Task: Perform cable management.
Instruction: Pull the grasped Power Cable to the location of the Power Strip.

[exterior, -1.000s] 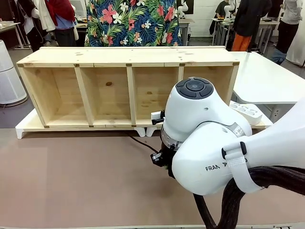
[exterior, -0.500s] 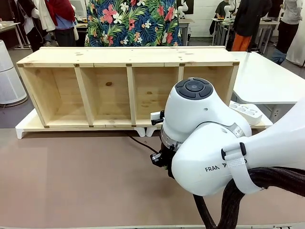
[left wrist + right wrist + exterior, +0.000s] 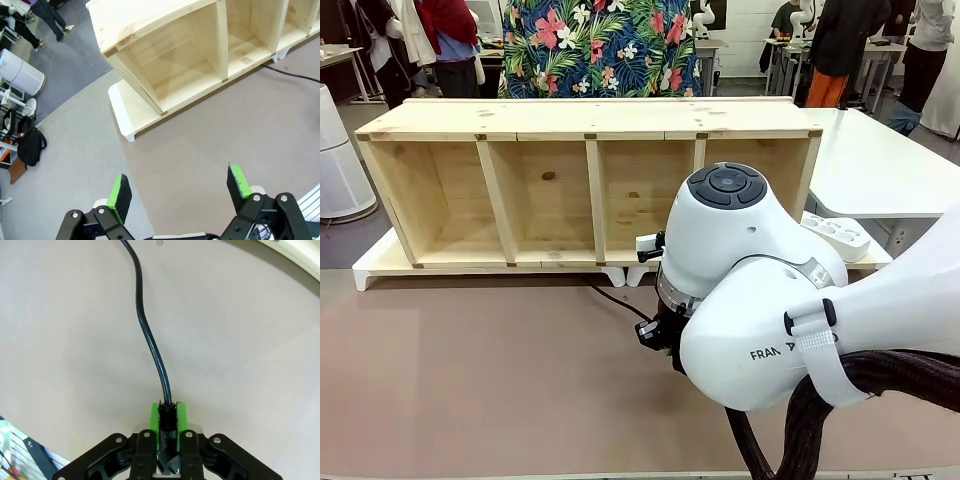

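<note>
The green-padded right fingers (image 3: pixel 154 419) pinch the thin, glossy black cable (image 3: pixel 150 340), which curves away over the smooth, matte brown tabletop (image 3: pixel 470 370). The left fingers (image 3: pixel 239 182) stand wide apart, holding nothing. Beyond stands a pale pine shelf (image 3: pixel 540 190) with open square compartments, and behind it lies grey floor (image 3: pixel 65 65).

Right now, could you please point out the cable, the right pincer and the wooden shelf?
cable (image 3: pixel 149 340), right wrist view, mid-length of cord
right pincer (image 3: pixel 167 406), right wrist view, between its fingertips
wooden shelf (image 3: pixel 590 118), front view, top board
</note>
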### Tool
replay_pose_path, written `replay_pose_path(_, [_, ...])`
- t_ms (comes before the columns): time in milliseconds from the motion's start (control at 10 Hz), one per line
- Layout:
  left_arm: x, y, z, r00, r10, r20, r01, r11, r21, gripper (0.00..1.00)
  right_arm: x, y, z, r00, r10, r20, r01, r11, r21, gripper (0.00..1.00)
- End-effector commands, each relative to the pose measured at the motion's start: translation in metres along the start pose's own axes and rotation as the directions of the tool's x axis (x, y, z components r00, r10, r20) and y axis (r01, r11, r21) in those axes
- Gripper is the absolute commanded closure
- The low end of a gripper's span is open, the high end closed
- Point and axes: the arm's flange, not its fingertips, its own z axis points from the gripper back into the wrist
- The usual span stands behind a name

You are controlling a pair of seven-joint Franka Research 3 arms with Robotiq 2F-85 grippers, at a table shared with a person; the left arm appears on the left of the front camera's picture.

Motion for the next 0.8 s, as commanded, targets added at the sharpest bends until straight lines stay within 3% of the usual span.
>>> replay_pose_path(0, [0.0,0.0,0.0,1.0,0.013,0.004,-0.013,1.0,0.0,0.0,-0.012,0.002,-0.001,0.999,0.027,-0.042,-0.028,1.0,-0.005,0.84])
replay_pose_path(300, [0.0,0.0,0.0,1.0,0.013,0.004,-0.013,1.0,0.0,0.0,-0.049,-0.019,0.015,0.997,0.004,-0.078,-0.006,1.0,-0.028,0.84])
replay_pose_path(700, [0.0,0.0,0.0,1.0,0.013,0.004,-0.013,1.0,0.0,0.0,-0.082,-0.086,0.044,0.991,-0.134,-0.024,0.133,0.99,-0.054,0.84])
